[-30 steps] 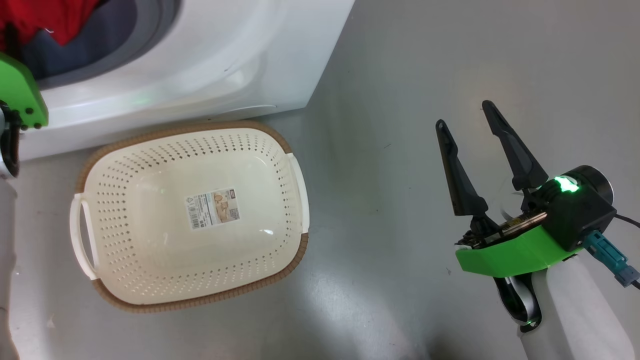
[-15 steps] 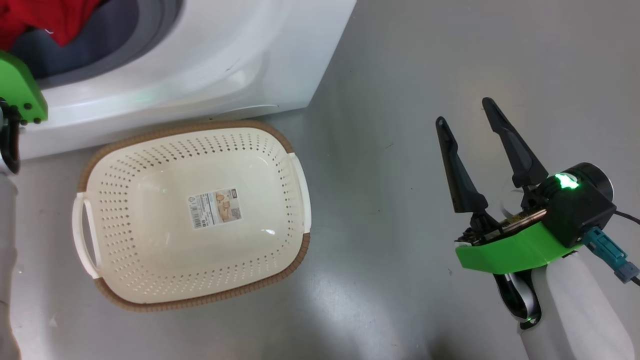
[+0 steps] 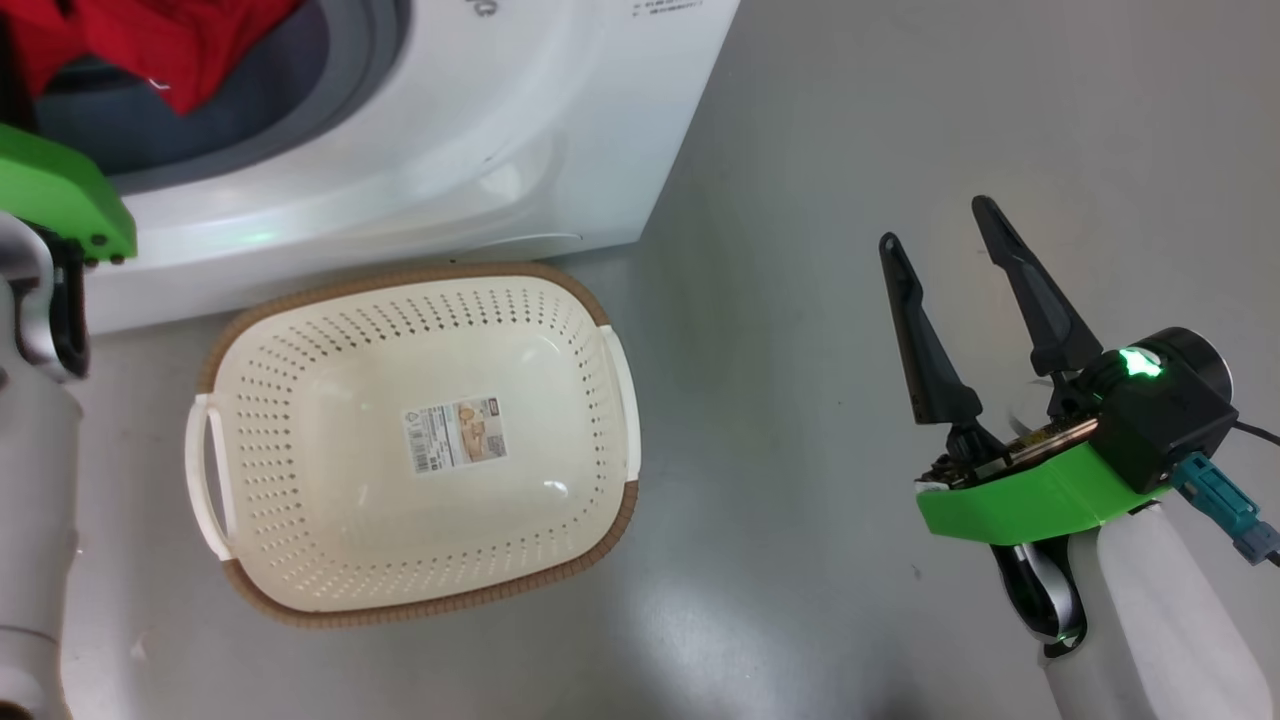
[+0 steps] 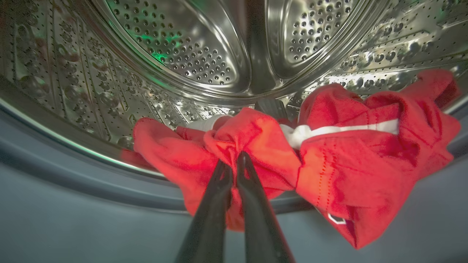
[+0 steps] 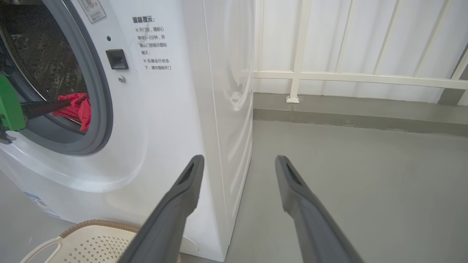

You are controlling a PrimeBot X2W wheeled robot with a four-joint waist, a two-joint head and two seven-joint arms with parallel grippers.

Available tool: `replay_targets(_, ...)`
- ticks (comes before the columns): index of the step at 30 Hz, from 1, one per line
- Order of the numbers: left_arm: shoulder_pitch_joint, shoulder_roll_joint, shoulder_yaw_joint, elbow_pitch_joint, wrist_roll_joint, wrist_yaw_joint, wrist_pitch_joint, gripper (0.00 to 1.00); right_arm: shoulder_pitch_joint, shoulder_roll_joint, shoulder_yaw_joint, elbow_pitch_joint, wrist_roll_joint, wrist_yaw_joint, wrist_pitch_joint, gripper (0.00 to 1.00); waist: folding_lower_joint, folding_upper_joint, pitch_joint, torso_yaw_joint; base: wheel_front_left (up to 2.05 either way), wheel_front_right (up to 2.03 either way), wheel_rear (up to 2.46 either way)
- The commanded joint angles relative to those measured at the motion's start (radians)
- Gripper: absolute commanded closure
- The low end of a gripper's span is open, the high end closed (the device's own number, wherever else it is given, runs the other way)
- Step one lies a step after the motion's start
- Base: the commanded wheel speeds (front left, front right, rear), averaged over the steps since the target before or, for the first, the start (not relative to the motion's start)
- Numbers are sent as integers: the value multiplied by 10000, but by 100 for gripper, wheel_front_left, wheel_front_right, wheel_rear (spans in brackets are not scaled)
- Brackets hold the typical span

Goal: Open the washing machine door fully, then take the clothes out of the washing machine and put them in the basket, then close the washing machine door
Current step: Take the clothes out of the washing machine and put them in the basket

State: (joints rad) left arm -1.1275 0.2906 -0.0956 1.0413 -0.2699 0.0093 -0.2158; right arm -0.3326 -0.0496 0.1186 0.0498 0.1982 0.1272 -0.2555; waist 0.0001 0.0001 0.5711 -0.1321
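Now the left fingers point(image 4: 215, 208) are clamped together on a fold of the red clothes point(image 4: 340, 164), which lie at the mouth of the washing machine point(image 3: 450, 150), spilling over its grey gasket point(image 4: 73, 204). The basket point(image 3: 330, 520) sits on the floor point(image 3: 800, 150) just in front of the washing machine. The right fingers point(image 3: 922, 345) stand apart, off to the machine's right.

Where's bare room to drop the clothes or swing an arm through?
The basket is empty bar its base sticker. Bare floor runs between basket and right gripper, and beside the washing machine toward the wall rail. Crowded: the drum mouth, where the left gripper is shut on the clothes.
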Motion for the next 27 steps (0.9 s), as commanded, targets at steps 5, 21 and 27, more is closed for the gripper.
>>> replay_targets(5,1060,417,312,-1178,-241,-219,-409,100,230,-6,117,-147,179,35,-63,0,-1,-1,-609,207,0,0,0)
replay_targets(21,4573,-284,876,-5141,-379,-156,-458,100,716,-6,-65,-34,66,35,-63,0,-1,-1,-2056,667,0,0,0)
replay_targets(27,5599,-617,848,-5835,-594,-209,-458,100,1007,-6,-23,55,56,35,-63,0,-1,-1,-2669,748,0,0,0)
